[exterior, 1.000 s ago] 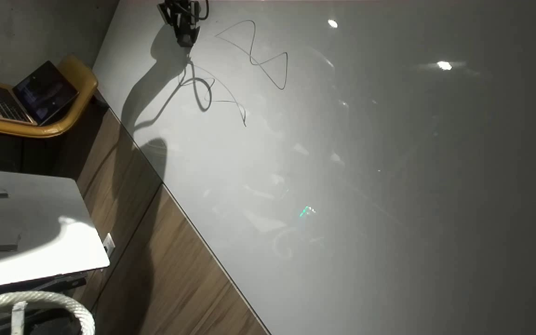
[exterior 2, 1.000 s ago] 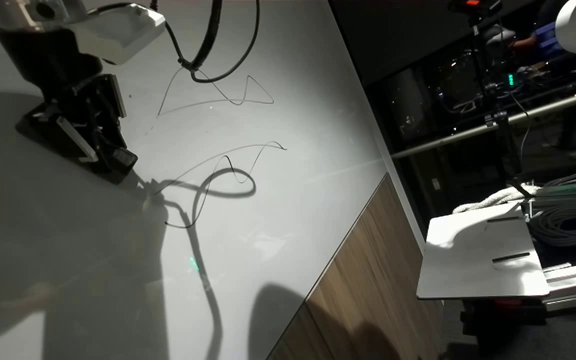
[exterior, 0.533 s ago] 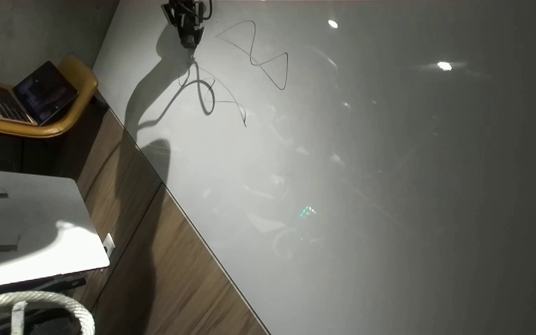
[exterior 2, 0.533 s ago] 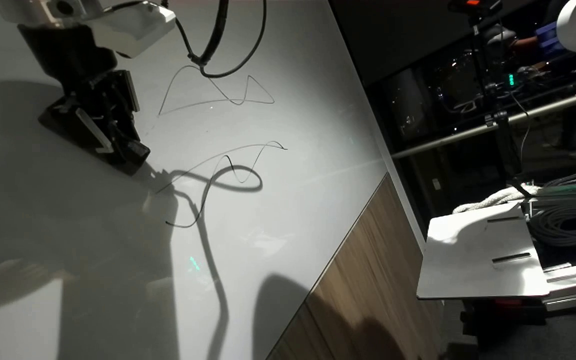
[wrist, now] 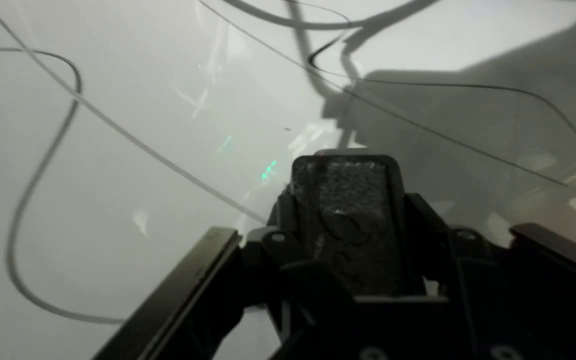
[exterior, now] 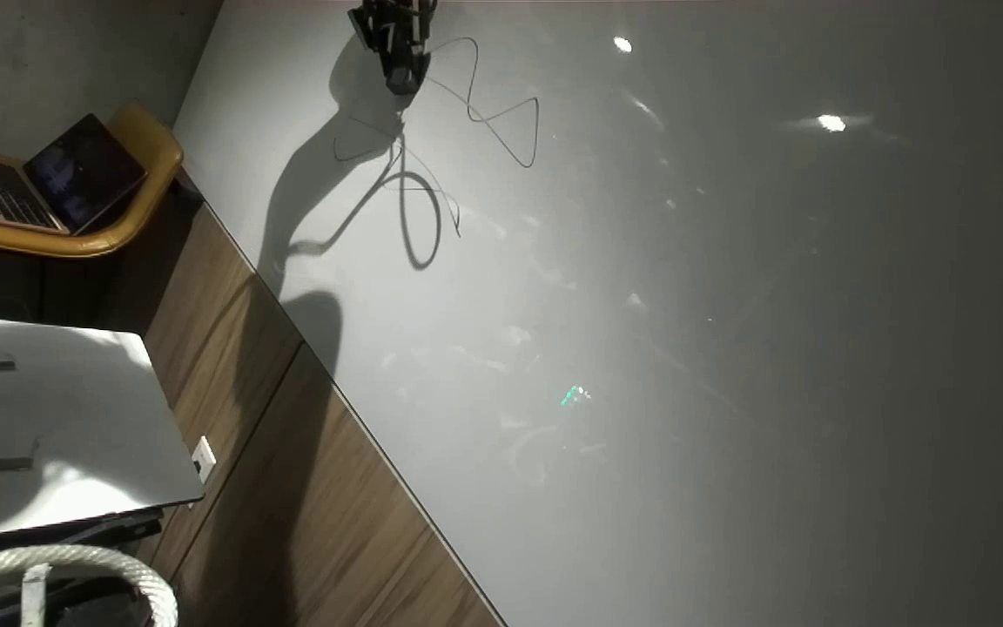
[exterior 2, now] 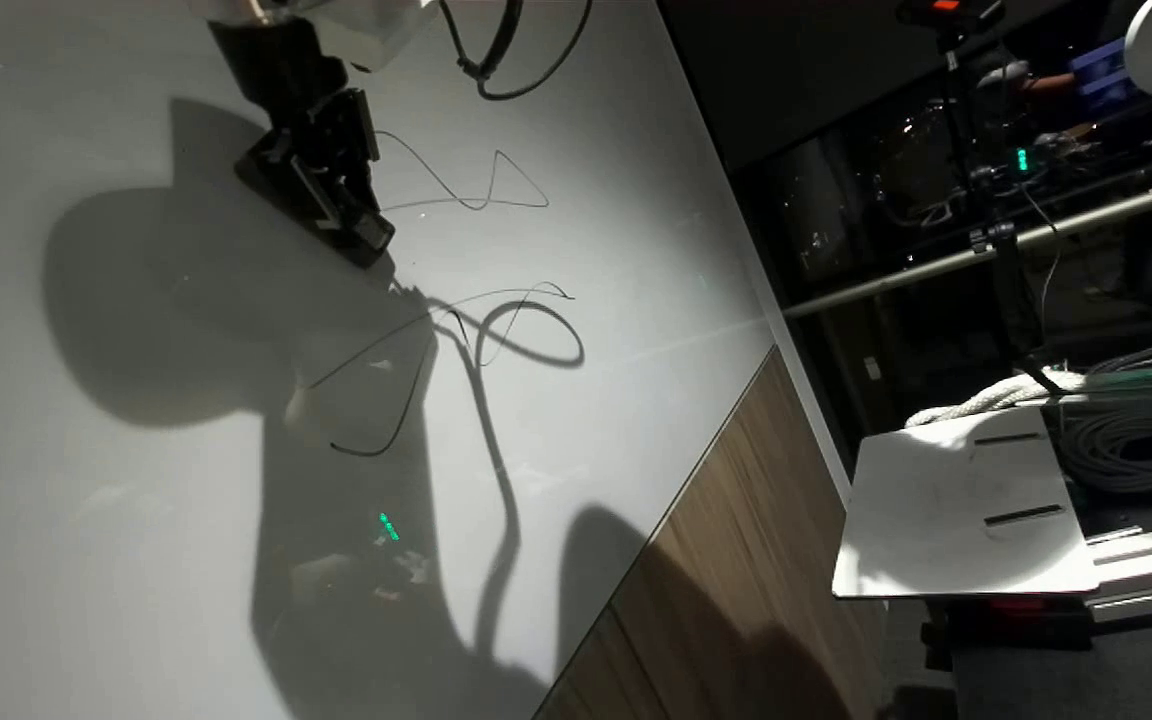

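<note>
A black rectangular block with a rough, mottled grey face (wrist: 350,220) sits clamped between the two fingers of my black mechanical gripper (wrist: 348,200), pressed from both sides. I have it out at the fingertips, over the large glossy white board (exterior: 728,479), though from this far off I cannot tell whether it touches the surface. In both exterior views the gripper covers part of a thin, dark zigzag line (exterior 2: 478,206) that is on the board beside it. Just beyond the fingertips I see a thin, dark squiggly line (exterior 2: 457,318), partly in a broad grey shadow (exterior 2: 216,330). A looped black cable (exterior 2: 503,48) hangs near the gripper in an exterior view. Small bright green glints (exterior: 575,395) show on the board in all three of my views, well apart from the gripper in the exterior ones. Along the board's edge I have brown wood-grain panels (exterior: 353,453), with a small white outlet plate (exterior: 205,457) on them. Farther out, an open laptop with a dark screen (exterior: 84,170) rests on a mustard-yellow chair (exterior: 166,157). In both exterior views I also get a flat white slotted plate (exterior: 75,392), with a thick white braided rope (exterior: 101,557) near it. In an exterior view a coil of grey cable (exterior 2: 1131,450) lies just beside that plate, and a pale straight rail (exterior 2: 916,272) runs across the dark area behind.
</note>
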`<state>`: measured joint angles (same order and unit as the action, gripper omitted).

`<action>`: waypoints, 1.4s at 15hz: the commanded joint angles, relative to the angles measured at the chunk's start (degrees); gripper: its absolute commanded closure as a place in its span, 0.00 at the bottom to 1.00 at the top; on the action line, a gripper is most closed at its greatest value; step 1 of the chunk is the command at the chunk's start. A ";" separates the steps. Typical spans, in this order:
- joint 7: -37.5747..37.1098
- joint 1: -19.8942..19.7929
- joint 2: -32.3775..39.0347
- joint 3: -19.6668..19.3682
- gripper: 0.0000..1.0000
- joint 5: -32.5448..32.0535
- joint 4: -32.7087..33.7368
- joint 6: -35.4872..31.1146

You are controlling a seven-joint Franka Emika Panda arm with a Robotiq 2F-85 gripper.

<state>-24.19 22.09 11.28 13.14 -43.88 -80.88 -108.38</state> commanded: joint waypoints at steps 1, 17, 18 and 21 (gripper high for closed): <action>-1.26 -5.01 -6.02 -3.74 0.71 -1.02 -5.57 -4.77; 14.70 -24.83 -10.93 -16.44 0.71 16.73 -10.81 -17.32; 15.37 -25.04 -11.00 -16.51 0.71 18.36 -12.37 -18.52; 16.63 -25.14 -10.93 -16.17 0.71 20.68 -16.84 -21.85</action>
<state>-8.85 -2.89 -2.99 -2.90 -26.30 -95.61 -122.50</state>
